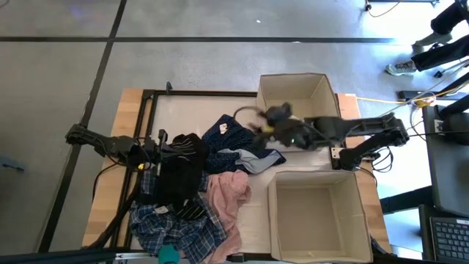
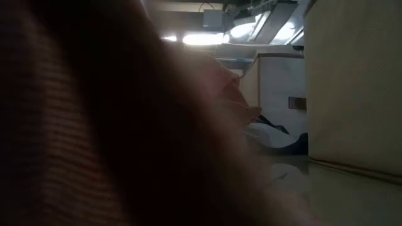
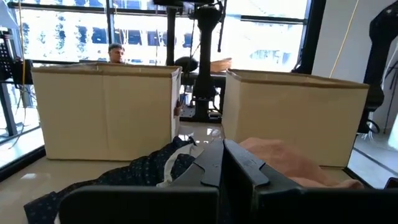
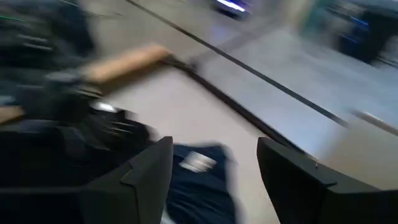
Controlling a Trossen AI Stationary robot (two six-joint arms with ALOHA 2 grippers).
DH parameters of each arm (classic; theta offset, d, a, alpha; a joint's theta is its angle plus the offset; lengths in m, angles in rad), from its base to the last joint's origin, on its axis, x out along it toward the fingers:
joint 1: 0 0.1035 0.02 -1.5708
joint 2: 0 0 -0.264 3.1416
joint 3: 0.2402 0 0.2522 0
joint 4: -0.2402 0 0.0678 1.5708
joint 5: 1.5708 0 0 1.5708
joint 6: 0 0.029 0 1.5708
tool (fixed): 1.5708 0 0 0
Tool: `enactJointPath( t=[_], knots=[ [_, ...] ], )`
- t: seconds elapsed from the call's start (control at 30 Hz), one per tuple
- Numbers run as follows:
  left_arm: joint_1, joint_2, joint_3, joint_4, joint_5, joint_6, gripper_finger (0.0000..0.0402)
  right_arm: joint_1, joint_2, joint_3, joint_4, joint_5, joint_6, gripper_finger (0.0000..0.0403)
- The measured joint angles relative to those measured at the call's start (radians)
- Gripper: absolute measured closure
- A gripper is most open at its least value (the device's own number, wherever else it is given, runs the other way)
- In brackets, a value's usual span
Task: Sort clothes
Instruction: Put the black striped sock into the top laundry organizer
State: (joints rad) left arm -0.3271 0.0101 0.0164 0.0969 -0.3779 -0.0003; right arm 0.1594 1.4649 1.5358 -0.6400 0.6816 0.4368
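The clothes lie heaped on the table's left and middle: a black piece [image 1: 179,172], a navy piece [image 1: 227,139], a grey-blue piece [image 1: 256,158], a pink piece [image 1: 227,194], a plaid piece [image 1: 176,227] and a small teal piece [image 1: 168,254] at the near edge. My left gripper [image 1: 157,149] is shut at the black piece's left edge; its fingers [image 3: 242,165] point toward the boxes. My right gripper [image 1: 272,121] is blurred, above the table beside the far box. Its fingers are open and empty in the right wrist view [image 4: 214,168], with the navy piece [image 4: 202,180] below. My left gripper is raised at the black piece's left edge [image 1: 165,158]. The gripper's own body hides the place, so I cannot tell whether it touches the cloth.
Two open beige boxes stand on the table's right: a far one [image 1: 293,77] and a near one [image 1: 275,213]. Cloth right in front of the low camera [image 2: 94,125] blocks most of that view. A person [image 3: 115,53] shows behind the boxes.
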Motion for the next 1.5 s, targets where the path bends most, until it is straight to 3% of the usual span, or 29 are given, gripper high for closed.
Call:
enactJointPath(
  t=[0.17, 0.5, 0.93, 1.23, 1.5],
  knots=[
    [0.000, 0.000, 0.011, 0.040, 0.000, 0.079, 0.0400, 0.087, 0.074, -0.001, 0.264, -0.091, -0.136, 0.0168],
    [0.000, 0.000, 0.011, 0.050, 0.000, 0.095, 0.0400, 0.115, 0.265, 0.000, 0.485, -0.254, -0.181, 0.0168],
    [0.000, -0.001, 0.012, 0.046, 0.000, 0.054, 0.0400, 0.116, 0.484, 0.089, 0.579, -0.396, -0.242, 0.0168],
    [0.000, 0.000, 0.012, -0.001, 0.000, -0.025, 0.0400, 0.125, 0.604, 0.089, 0.804, -0.543, -0.246, 0.0168],
    [0.000, 0.000, 0.012, -0.012, 0.000, -0.030, 0.0400, 0.170, 0.707, 0.097, 0.876, -0.658, -0.285, 0.0168]
  ],
)
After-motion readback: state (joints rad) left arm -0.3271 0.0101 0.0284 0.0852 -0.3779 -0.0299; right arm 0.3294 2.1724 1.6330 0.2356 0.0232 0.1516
